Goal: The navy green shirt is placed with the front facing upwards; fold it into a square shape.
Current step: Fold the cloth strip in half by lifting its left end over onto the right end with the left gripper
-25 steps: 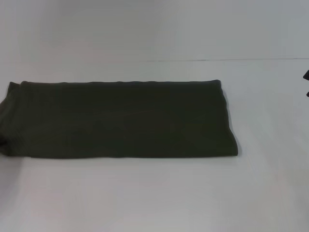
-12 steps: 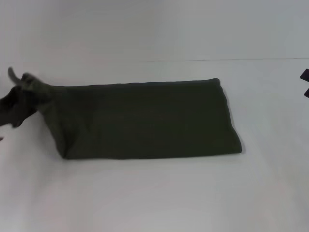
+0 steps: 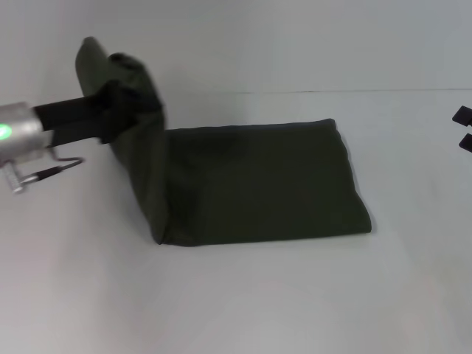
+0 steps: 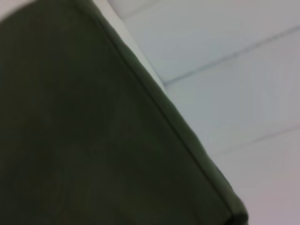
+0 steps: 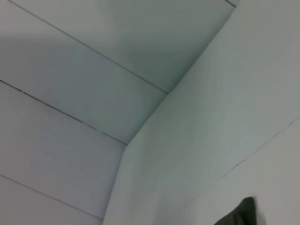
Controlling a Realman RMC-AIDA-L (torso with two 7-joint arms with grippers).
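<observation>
Navy green shirt (image 3: 258, 184), folded into a long dark band, lies across a white table (image 3: 243, 295). Starting from the robot's left side, the left gripper (image 3: 118, 103) reaches in on a silver arm with a green light and has its fingers closed on the shirt's left end, holding that end bunched up above the table. From there the cloth slopes down to the surface, where the rest rests flat, stretching toward the right. The left wrist view is mostly filled by dark fabric. At the far right edge, the right gripper (image 3: 464, 127) sits well apart from the shirt; its fingers are open.
</observation>
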